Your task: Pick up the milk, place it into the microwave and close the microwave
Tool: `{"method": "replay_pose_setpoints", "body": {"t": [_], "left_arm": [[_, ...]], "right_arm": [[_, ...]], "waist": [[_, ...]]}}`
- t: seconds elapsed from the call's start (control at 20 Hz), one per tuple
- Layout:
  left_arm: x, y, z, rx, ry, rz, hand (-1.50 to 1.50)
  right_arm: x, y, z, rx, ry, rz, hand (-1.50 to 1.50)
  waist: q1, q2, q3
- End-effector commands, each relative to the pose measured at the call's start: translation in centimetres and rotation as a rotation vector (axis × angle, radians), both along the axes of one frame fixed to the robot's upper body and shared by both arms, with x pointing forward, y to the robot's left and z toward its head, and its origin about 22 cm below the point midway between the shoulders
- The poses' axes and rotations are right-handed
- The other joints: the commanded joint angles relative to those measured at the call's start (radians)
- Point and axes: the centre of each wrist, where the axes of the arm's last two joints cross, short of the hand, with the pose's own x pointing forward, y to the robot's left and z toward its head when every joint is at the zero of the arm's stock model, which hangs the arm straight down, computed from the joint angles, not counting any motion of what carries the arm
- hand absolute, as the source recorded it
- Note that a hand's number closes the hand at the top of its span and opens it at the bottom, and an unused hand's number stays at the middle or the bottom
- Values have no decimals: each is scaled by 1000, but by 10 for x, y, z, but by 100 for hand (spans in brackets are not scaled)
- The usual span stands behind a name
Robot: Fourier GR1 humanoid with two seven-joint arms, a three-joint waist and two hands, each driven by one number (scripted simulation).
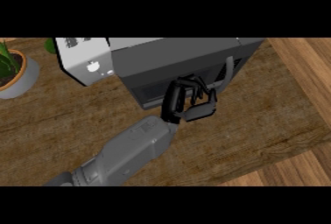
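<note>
Nearby, plant pot L of mwave.

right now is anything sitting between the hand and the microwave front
Nothing visible does. The hand is just in front of the microwave and its dark face, with no object between them. The milk itself shows nowhere in this view. The potted plant stands well off to the left.

the worktop is brown wood, matt, its grain coarse and streaky. the microwave looks like dark grey metal with a dull finish, its door a dark, smooth panel. the pot is smooth matt grey. the hand is black plastic with a slight sheen, the forearm matt grey.
</note>
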Motion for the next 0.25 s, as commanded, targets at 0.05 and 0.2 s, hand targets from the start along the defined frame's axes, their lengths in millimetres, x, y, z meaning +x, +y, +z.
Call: {"method": "replay_pose_setpoints", "body": {"t": [0.05,0.2], "left_arm": [[25,1,20,6,-13,43,150],[24,0,21,2,-11,46,150]], "right_arm": [[4,-2,5,10,-17,27,-150],[4,-7,7,17,-14,31,-150]], "waist": [[5,9,-3],[-3,11,-1]]}}
